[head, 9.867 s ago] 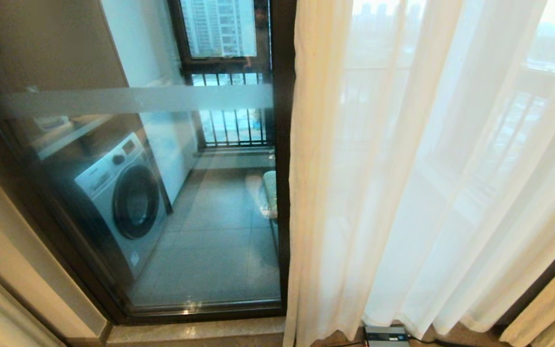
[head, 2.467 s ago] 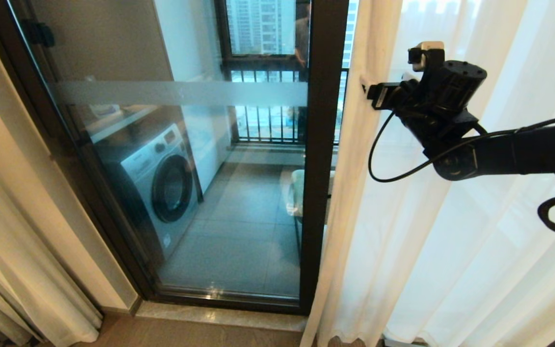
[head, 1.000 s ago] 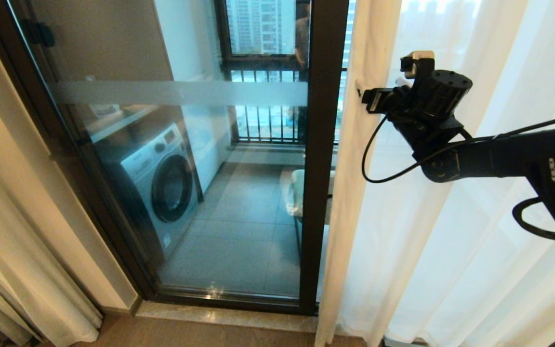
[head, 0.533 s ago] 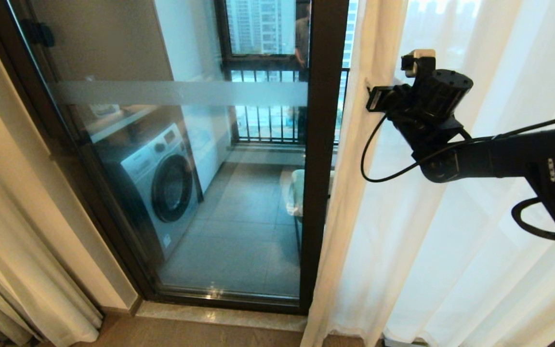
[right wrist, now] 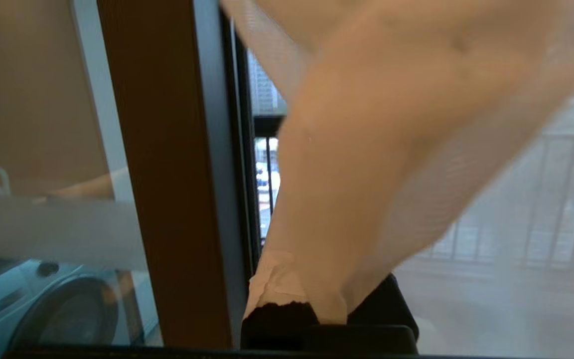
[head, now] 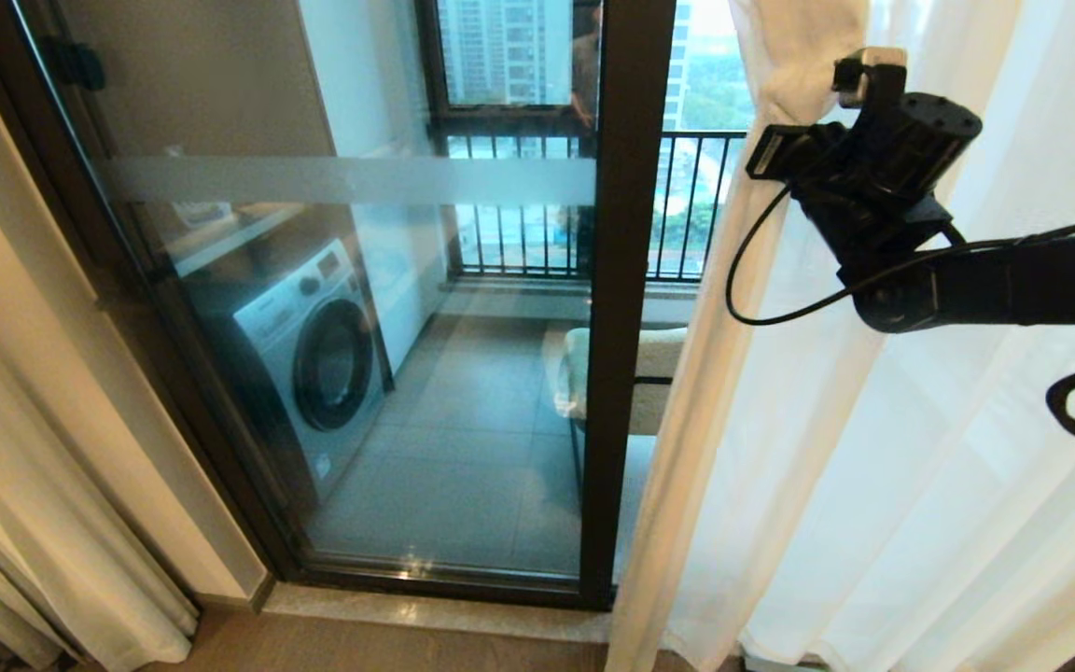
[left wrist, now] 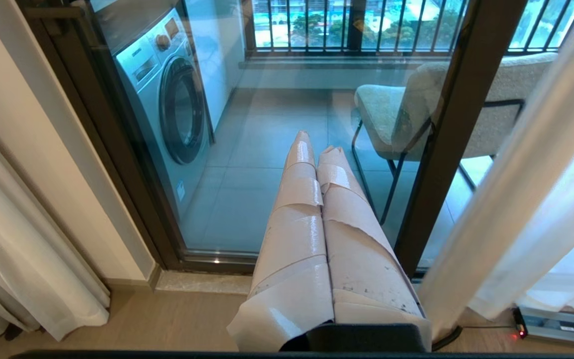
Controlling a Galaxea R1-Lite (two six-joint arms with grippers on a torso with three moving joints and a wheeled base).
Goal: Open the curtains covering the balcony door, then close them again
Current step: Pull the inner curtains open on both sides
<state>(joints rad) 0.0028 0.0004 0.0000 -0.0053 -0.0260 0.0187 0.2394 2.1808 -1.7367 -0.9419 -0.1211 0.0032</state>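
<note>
Right gripper [head: 766,149] jaws pinch the curtains [head: 780,392] (bunched sheer edge)

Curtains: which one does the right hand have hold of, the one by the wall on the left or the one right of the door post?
The white sheer curtain right of the dark door post: the right hand is shut on its bunched edge. The left-side curtain hangs untouched.

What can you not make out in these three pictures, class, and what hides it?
- Right gripper tips: head view, bunched sheer curtain; right wrist view, cloth drapes over them.
- Curtain rail: all views, cut off by the top edge.
- Chair back: left wrist view, partly behind the door frame and curtain.
- Washing machine labels: too small.
</note>
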